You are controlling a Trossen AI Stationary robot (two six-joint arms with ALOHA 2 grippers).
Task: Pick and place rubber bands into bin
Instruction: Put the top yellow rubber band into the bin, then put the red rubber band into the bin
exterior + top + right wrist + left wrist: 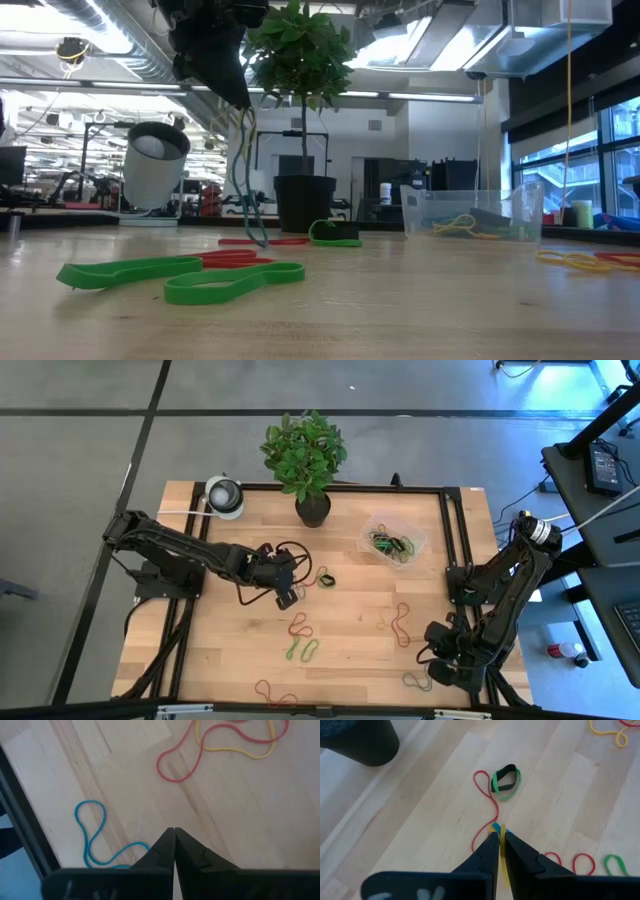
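We see the left gripper [497, 836] raised above the middle of the table [220, 660], its fingers pinched on bands: a yellow strand and a blue one show between the tips, and a red band [487, 810] lies on the wood below them. A black-and-green pair [506, 782] lies just beyond the tips. The bin [393, 540] sits well off to the right, near the pot [313, 508], already holding bands. The right gripper [174, 832] waits closed and empty at the table's near right corner, beside a blue band [95, 832].
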